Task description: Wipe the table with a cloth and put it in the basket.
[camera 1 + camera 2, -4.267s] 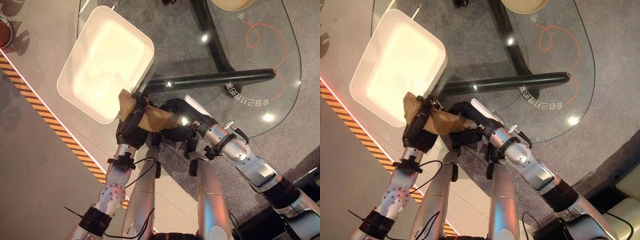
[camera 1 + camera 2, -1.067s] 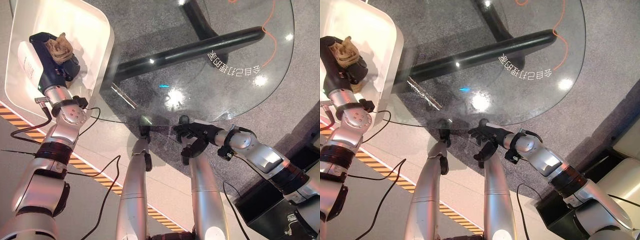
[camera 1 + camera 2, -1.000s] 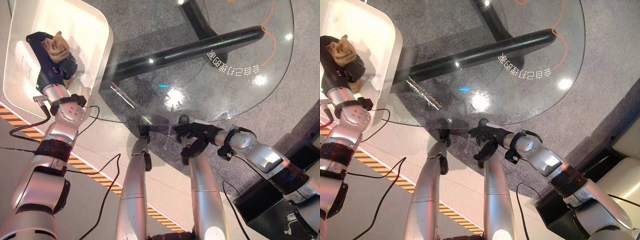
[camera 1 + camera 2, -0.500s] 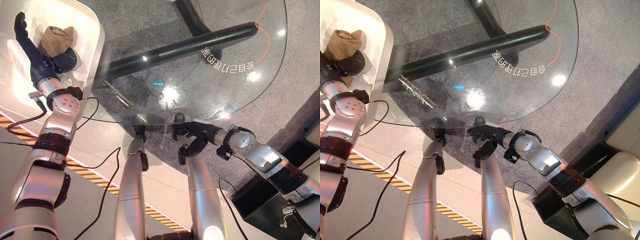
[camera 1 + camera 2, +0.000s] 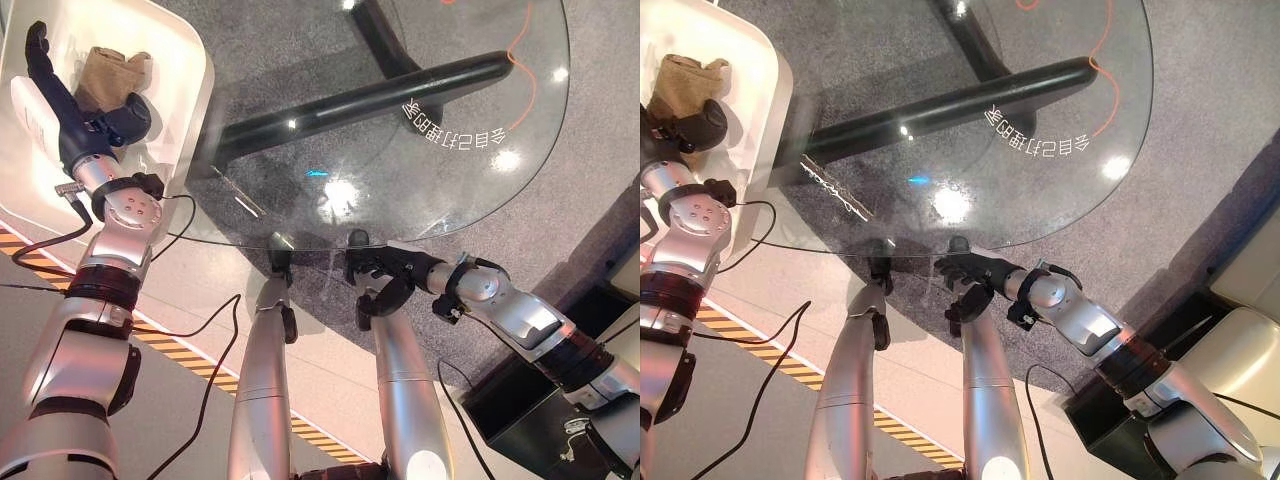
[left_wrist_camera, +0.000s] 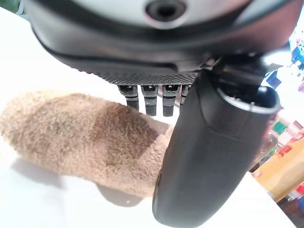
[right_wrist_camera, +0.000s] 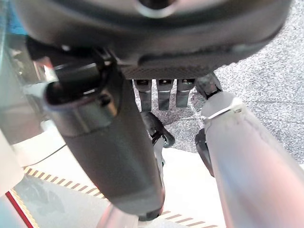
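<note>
1. Set against the frames from about four seconds back, the cloth has left the near rim of the basket, where both hands held it together, and now lies inside the basket on its white floor.
2. Earlier the left hand had its fingers curled round the cloth at the basket; now its fingers are straightened and spread, and the cloth lies loose just beside them.
3. The left wrist view shows the cloth as a tan, fuzzy roll resting on the white bottom, with the thumb close against one end and not pinching it.
4. The right hand has dropped back from the basket since the first frames and hangs at the near edge of the desk, fingers loosely bent and holding nothing; over the last second it has barely changed.
5. The head views have shifted a little between frames, so the camera has moved.
6. Count: one cloth, one white basket, one round glass desk, and two dark bars of the desk's base seen through the glass.
7. A yellow-and-black striped strip runs along the floor on the robot's left.
</note>
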Available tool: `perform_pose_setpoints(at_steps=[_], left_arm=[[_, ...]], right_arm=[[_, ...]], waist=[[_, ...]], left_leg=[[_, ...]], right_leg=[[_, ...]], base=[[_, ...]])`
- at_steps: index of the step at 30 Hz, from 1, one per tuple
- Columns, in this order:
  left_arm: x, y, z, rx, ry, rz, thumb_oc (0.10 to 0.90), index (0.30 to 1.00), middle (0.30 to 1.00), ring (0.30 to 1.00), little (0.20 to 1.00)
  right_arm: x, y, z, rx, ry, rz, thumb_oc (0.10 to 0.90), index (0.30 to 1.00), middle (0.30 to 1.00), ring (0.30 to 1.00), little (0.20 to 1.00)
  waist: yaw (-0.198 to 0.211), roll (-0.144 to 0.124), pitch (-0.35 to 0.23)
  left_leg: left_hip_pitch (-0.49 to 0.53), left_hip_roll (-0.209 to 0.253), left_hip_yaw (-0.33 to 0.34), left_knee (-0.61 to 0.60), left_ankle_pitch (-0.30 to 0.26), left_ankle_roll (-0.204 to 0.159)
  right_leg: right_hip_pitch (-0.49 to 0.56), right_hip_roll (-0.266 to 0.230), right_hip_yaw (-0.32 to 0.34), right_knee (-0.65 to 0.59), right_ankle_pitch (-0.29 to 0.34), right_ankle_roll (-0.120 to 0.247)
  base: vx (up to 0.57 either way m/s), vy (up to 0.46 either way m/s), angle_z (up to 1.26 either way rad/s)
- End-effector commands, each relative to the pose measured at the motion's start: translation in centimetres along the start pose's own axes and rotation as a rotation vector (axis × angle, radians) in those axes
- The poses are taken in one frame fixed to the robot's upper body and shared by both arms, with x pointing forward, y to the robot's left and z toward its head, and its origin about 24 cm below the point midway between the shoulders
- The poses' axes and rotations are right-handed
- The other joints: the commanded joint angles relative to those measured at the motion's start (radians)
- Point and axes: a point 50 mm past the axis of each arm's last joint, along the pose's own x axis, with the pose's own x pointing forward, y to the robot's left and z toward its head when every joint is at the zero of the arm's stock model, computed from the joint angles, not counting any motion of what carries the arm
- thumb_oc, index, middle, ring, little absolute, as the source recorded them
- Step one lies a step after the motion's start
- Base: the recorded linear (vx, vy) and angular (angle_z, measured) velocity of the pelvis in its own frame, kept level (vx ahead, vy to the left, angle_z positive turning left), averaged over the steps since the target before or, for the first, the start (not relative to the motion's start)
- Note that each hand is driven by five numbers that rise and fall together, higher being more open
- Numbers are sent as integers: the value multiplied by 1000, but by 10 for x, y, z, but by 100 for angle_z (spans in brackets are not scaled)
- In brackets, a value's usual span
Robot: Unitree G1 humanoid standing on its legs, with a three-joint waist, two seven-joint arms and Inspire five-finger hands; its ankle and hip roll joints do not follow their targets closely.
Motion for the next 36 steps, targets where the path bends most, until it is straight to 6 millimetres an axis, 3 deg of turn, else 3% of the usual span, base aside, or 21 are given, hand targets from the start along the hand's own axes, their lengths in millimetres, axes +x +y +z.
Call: perform_pose_setpoints(at_steps=[1,6,18,23,24,26,29,33,34,36], left_arm=[[27,48,33,-46,-232,201,800,900,900,900,900],[19,48,24,-67,-229,119,800,900,900,900,900],[-61,27,-50,-139,30,-256,800,900,900,900,900],[-116,22,-94,-169,262,-402,800,900,900,900,900],[-140,21,-108,-171,338,-444,800,900,900,900,900],[-166,22,-122,-178,425,-492,800,900,900,900,900],[-222,27,-147,-167,618,-601,800,900,900,900,900],[-267,34,-165,-150,793,-676,800,900,900,900,900],[-267,34,-165,-150,793,-676,800,900,900,900,900],[-301,39,-174,-116,914,-742,800,900,900,900,900]], right_arm=[[-2,25,10,61,-136,51,800,900,900,900,900],[-4,30,8,59,-149,39,800,900,900,900,900],[-6,43,-25,138,-132,-10,800,900,900,900,900],[-7,54,-58,235,-63,-32,800,900,900,900,900],[-8,63,-73,259,-20,-49,800,900,900,900,900],[-11,71,-88,299,22,-58,800,900,900,900,900],[-16,93,-118,438,119,-102,800,900,900,900,900],[-19,122,-142,599,215,-134,800,900,900,900,900],[-19,122,-142,599,215,-134,800,900,900,900,900],[-24,144,-159,711,300,-153,800,900,900,900,900]], waist=[[32,-7,-24],[42,-1,-24],[89,-11,-24],[107,-7,-46],[111,-2,-71],[114,5,-100],[117,15,-169],[114,14,-233],[114,14,-232],[110,13,-282]], left_leg=[[87,-76,38,2,-91,16],[141,-85,33,-18,-92,20],[436,-88,-11,-157,-60,4],[591,-80,-35,-238,-42,-7],[627,-80,-43,-265,-40,-6],[655,-78,-49,-294,-33,-7],[741,-74,-62,-352,-34,-10],[806,-68,-62,-366,-44,-9],[806,-68,-62,-366,-44,-9],[849,-62,-58,-374,-51,-7]], right_leg=[[81,59,29,-128,37,41],[135,56,18,-141,31,41],[442,57,-23,-243,11,38],[613,46,-40,-308,6,44],[654,40,-44,-333,5,47],[687,36,-47,-358,10,50],[790,30,-58,-426,14,51],[863,27,-71,-464,22,49],[864,27,-71,-464,23,49],[914,28,-75,-493,33,49]], base=[[-44,-67,3],[-56,-72,3],[-89,-129,4],[-60,-120,5],[-33,-114,-2],[2,-79,-1],[42,-98,1],[32,-84,13],[67,-72,11],[77,-80,3]])
